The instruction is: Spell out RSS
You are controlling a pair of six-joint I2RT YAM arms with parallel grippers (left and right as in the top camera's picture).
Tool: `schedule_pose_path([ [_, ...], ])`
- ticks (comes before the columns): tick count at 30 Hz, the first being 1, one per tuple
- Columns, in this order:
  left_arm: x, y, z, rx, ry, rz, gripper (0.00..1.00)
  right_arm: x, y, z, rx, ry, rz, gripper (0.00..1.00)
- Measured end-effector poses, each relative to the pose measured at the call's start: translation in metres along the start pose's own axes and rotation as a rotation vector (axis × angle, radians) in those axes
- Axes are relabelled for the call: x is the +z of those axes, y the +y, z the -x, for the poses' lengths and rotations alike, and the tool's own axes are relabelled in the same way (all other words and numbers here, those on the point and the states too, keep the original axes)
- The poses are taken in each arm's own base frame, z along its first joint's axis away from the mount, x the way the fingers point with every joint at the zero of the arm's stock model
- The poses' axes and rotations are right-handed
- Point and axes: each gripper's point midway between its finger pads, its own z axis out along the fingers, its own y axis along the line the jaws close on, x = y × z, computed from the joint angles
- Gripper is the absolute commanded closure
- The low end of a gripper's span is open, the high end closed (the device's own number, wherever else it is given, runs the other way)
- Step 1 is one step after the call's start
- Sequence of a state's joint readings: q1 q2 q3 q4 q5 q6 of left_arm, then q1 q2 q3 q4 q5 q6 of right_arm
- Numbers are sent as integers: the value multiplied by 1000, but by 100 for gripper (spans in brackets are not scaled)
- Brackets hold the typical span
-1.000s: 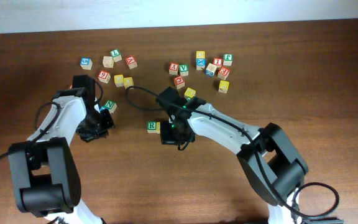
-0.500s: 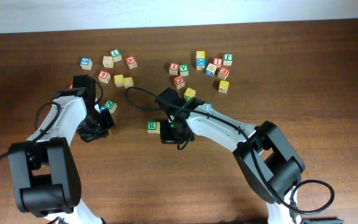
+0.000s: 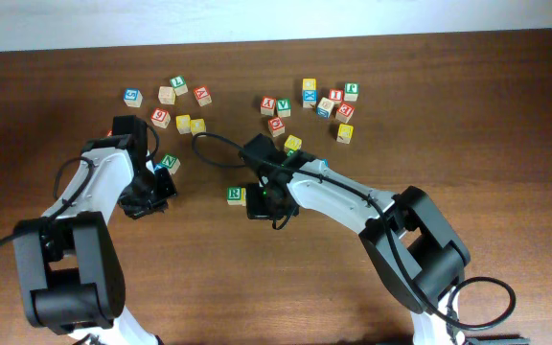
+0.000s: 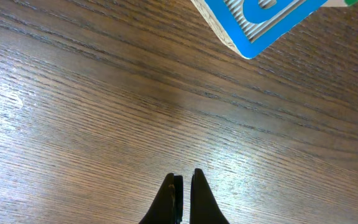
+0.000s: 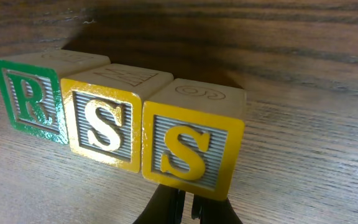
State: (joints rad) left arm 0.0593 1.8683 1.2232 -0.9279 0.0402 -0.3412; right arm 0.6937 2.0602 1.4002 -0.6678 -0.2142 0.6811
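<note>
The R cube, first S cube and second S cube sit touching in a row.

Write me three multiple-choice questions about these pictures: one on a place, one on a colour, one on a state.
1. In the right wrist view, where is the R cube relative to the two S cubes?
A. between them
B. left of both, touching one
C. on top of them

2. What colour frames the S faces?
A. red
B. blue
C. yellow

3. How is the left gripper?
A. shut, holding nothing
B. wide open
C. shut on a blue cube

Answers:
1 B: the row reads R, S, S, side against side.
2 C: both S faces have yellow borders.
3 A: its fingers meet over bare table.
</note>
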Motion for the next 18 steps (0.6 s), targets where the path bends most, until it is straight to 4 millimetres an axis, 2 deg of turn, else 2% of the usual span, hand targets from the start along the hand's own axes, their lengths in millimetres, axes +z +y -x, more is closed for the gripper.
schedule_pose_path([
  [18,0,0,0,0,0,0,98,0,1,4,-3,-16,3,96],
])
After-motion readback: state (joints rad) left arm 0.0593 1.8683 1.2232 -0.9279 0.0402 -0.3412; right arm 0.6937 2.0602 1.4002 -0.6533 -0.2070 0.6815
